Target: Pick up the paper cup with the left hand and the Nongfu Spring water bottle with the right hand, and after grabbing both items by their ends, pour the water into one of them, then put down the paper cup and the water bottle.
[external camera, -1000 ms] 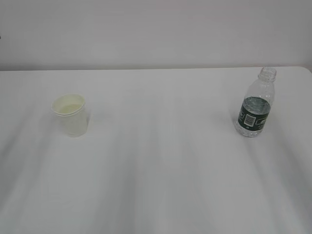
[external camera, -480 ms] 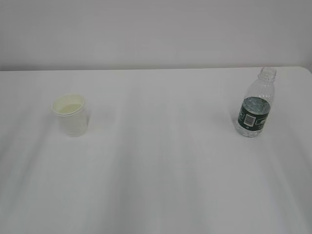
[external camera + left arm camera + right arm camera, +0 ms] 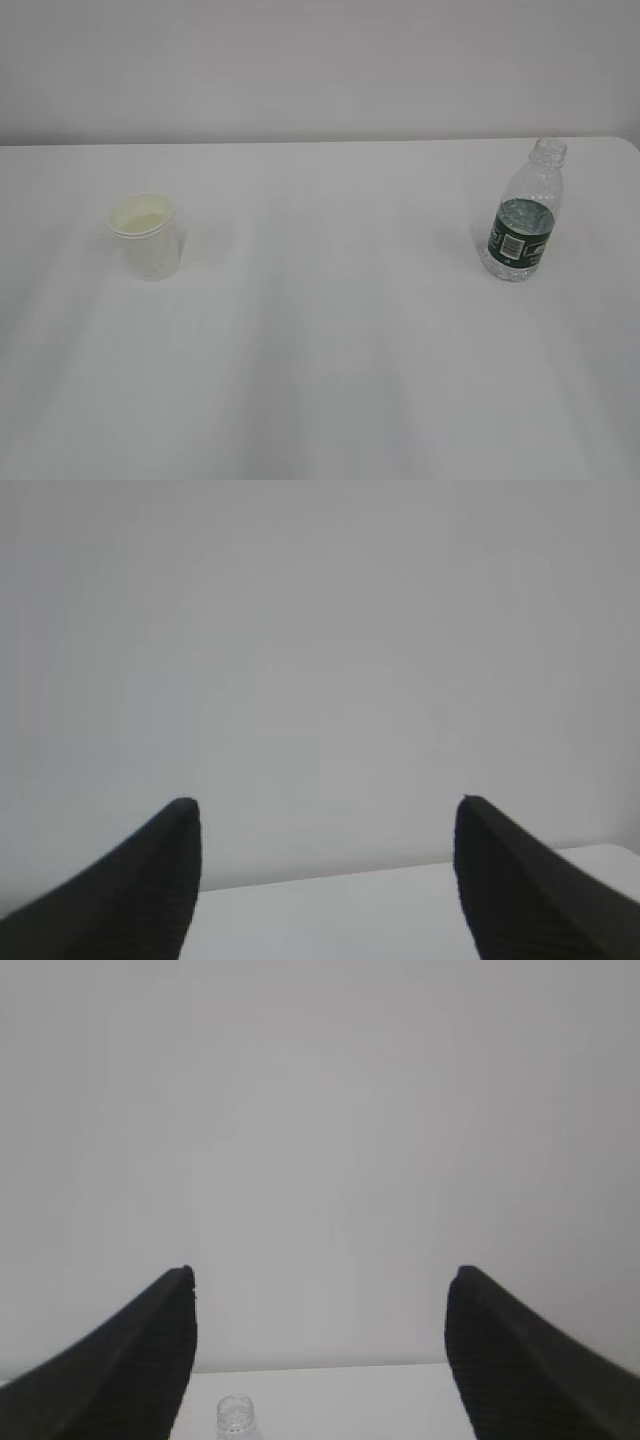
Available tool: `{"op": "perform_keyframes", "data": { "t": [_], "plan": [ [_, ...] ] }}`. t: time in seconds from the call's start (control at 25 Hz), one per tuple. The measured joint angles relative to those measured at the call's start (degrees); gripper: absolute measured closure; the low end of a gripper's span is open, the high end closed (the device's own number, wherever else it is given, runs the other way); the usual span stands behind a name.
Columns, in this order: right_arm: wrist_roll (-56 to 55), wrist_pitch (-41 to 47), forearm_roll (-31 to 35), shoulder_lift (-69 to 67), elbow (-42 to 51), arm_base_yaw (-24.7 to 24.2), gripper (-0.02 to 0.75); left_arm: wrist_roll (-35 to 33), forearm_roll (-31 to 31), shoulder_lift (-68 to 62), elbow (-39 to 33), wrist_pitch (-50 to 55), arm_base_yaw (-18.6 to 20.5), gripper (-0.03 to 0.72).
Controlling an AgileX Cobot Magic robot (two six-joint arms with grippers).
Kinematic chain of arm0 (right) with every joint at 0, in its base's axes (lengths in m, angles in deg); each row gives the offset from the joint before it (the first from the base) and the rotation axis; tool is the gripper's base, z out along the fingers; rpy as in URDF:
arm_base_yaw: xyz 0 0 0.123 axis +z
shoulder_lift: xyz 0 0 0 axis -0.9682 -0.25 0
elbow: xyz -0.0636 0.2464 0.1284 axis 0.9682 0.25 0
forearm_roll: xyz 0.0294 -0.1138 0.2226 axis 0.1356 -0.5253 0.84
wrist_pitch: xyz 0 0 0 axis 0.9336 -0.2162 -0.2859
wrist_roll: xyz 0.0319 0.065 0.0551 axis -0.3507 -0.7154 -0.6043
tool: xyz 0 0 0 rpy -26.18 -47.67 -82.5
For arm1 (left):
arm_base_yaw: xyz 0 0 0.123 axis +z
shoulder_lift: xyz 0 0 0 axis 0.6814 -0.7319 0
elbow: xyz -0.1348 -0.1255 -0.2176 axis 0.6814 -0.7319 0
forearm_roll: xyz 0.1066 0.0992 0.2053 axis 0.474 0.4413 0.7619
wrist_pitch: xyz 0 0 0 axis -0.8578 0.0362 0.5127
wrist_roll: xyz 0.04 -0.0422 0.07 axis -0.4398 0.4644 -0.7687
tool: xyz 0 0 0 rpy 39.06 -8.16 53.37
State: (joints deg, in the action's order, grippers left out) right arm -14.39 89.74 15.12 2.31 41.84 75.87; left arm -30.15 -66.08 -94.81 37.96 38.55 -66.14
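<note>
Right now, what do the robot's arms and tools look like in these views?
Only the finger ends show, in the wrist views. The left tool has two black fingers with fine ribbed texture, tapering to rounded tips. The right tool looks the same: black ribbed tapered fingers. No arms, cables or markings are visible.

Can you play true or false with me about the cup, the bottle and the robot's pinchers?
1. The paper cup stands upright on the table. True.
2. The water bottle has a cap on. False: its neck is open.
3. The left gripper holds the cup. False: its jaws are open and empty.
4. The right gripper is open. True.
5. The cup and bottle touch. False: they stand far apart.
</note>
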Motion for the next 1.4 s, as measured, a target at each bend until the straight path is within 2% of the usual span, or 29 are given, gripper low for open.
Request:
{"op": "perform_keyframes", "data": {
  "t": [0.32, 0.6, 0.84, 1.2, 1.4],
  "plan": [
    [0.0, 13.48, 1.9, 4.46, -4.32, 0.0, 0.148, 0.0, 6.59, 0.82, 10.84, 17.75, 0.0, 0.123],
    [0.0, 19.76, 4.91, 8.25, -5.47, 0.0, 0.148, 0.0, 10.13, 4.73, 18.38, 33.49, 0.0, 0.123],
    [1.04, 31.85, 5.91, 9.64, -8.04, 0.0, 0.148, 0.0, 10.65, 10.86, 19.47, 37.63, 0.0, 0.14],
    [4.2, 40.27, 9.81, 9.87, -8.26, 0.0, 0.148, 0.0, 10.31, 19.05, 19.55, 47.29, 0.0, 0.173],
    [10.56, 42.48, 13.17, 9.87, -8.26, 0.0, 0.148, 0.0, 9.23, 21.22, 19.55, 54.11, 0.0, 0.174]
  ]
}}
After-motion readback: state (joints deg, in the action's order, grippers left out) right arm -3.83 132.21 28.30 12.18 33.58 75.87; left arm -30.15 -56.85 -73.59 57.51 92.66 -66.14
